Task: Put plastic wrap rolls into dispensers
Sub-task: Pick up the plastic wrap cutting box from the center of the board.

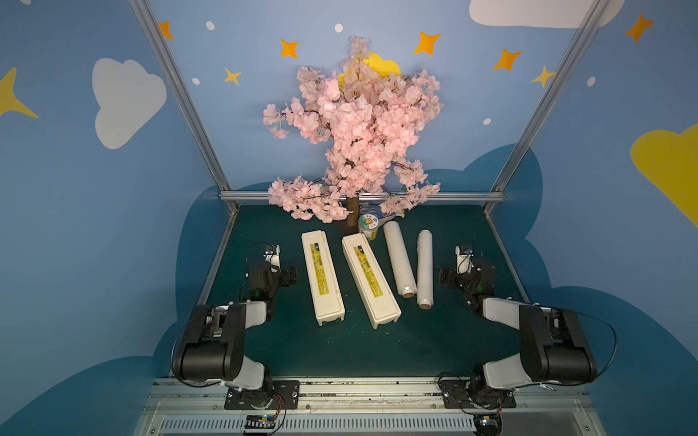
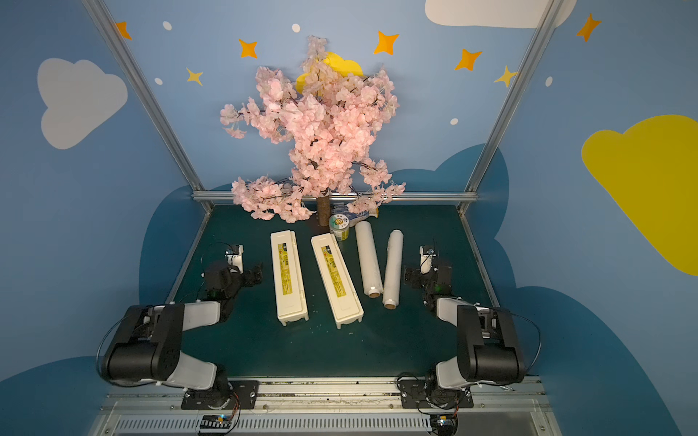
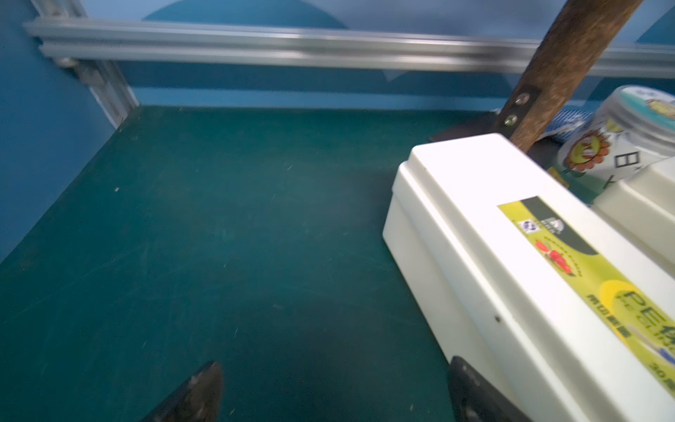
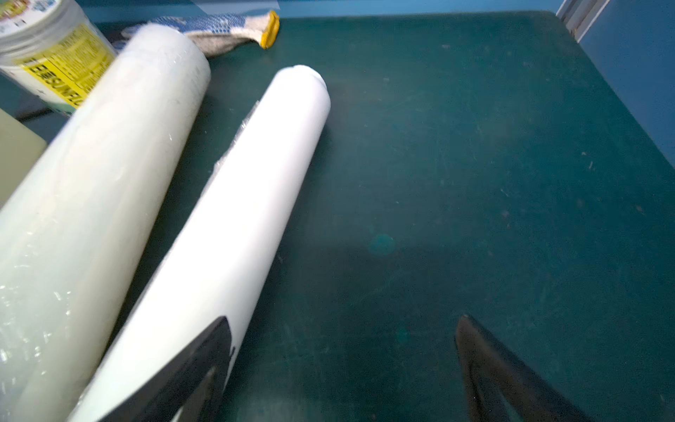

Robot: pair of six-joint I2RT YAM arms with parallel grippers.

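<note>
1. Starting nearest the arm bases, the dark green counter (image 1: 340, 351) carries everything, and both arms sit folded low at its outer edges.
2. The two dispensers lie at mid-counter with lids shut and yellow-and-black labels up. The left dispenser (image 1: 322, 277) runs almost straight away from the bases. The right dispenser (image 1: 370, 281) slants, so the pair sits apart at the near ends and closer at the far ends.
3. The plastic wrap rolls lie on the counter to the right of the dispensers, not in them. The thicker roll (image 1: 399, 260) and the slimmer roll (image 1: 425, 264) show brown cores at their near ends. Those ends sit close together while the far ends spread; I cannot tell whether they touch.
4. The left fingers (image 3: 199, 392) stand wide apart with nothing between them, low over the counter just left of the left dispenser. In the left wrist view one finger overlaps the box's side, but contact cannot be judged.
5. The right fingers (image 4: 489, 365) are likewise spread wide and empty, just right of the slimmer roll. One tip overlaps that roll in the right wrist view; whether they touch is unclear.
6. Farther back, a green-and-white can (image 1: 368, 226) stands upright between the far ends of the right dispenser and the thicker roll. A blue-dotted work glove (image 4: 219, 33) lies behind it.
7. Farthest, a pink blossom tree (image 1: 355, 124) rises on its brown trunk (image 3: 569, 65) at the counter's back edge.
</note>
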